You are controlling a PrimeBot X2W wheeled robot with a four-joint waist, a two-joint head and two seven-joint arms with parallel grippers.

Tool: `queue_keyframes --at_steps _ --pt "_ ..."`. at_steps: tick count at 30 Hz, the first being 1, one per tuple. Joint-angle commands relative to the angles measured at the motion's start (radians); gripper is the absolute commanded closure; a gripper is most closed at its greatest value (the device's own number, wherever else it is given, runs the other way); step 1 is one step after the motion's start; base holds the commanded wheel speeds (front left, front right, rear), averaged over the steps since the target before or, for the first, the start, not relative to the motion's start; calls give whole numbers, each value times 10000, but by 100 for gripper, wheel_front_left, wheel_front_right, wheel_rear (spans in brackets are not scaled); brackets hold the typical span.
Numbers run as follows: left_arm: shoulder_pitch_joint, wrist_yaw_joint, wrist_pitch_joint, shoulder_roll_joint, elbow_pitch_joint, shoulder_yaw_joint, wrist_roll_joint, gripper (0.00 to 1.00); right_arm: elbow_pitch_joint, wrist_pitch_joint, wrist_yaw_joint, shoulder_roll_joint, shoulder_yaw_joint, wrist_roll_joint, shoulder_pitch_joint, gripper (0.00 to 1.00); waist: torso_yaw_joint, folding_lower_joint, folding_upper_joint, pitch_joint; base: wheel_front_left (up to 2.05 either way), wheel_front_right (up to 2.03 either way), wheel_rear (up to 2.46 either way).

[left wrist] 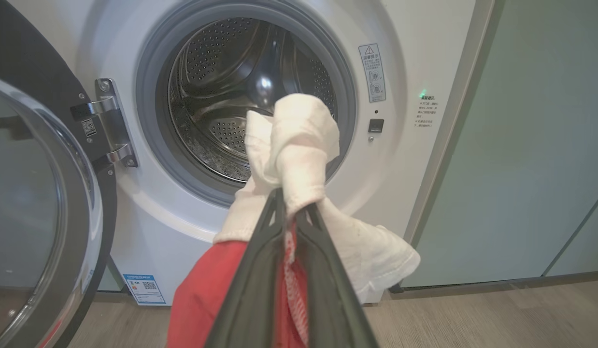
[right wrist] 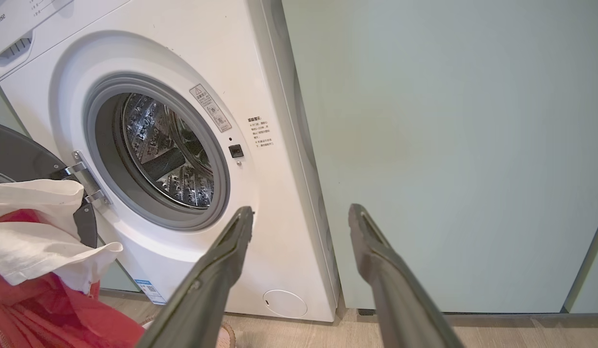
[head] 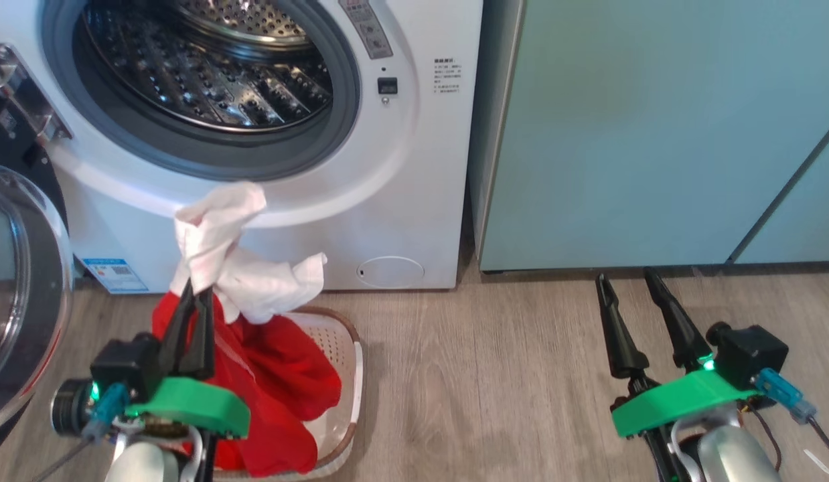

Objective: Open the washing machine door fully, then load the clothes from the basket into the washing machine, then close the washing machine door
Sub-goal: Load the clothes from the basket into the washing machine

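The washing machine (head: 401,174) stands at the far left, its top and left side cut off in the head view. The right wrist view catches the name "Hisense" at its upper corner. The small print beside the opening, the grey warning label (left wrist: 372,72) and the blue sticker (head: 114,274) low on the front are too fine to read. Just beside it on the right, pale teal cabinets (head: 655,134) run out of frame. The washing machine door (head: 33,268) hangs swung open on the left, with only part of its black rim and glass bowl visible. The basket (head: 334,345) sits on the wooden floor (head: 488,375) close in front of the machine, at the near left. The clothes and the left arm cover most of it, so its handles and bottom cannot be made out. The clothes (head: 280,381), red with white parts, are lifted partly out of the basket. A white bunch rises above the fingertips in front of the machine's lower front, and the red cloth trails down into the basket. The left gripper (head: 197,291) is clenched on the clothes, its fingers nearly together with cloth pinched between them. The right gripper (head: 625,276) is at the near right over bare floor, well apart from the clothes and basket, its fingers spread and holding nothing.
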Motion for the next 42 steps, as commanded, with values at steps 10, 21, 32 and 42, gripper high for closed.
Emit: queue_keyframes --at_steps 10,21,32,42 --pt "371 94 -137 -83 -762 37 -364 100 -331 -92 0 -14 90 3 -58 0 -51 1 -1 -382 0 0 0" --pt "369 292 -137 -86 -816 -99 -473 100 -346 -92 0 -14 137 146 21 0 -109 1 -1 -424 0 0 0" --pt "139 308 -137 -87 -860 -128 -554 100 -449 -92 0 -14 104 25 39 0 -116 1 -1 -38 0 0 0" --pt "-1522 -65 -137 37 -1117 663 176 100 -712 -92 0 -14 253 -92 -571 0 -518 1 -1 2144 0 0 0"
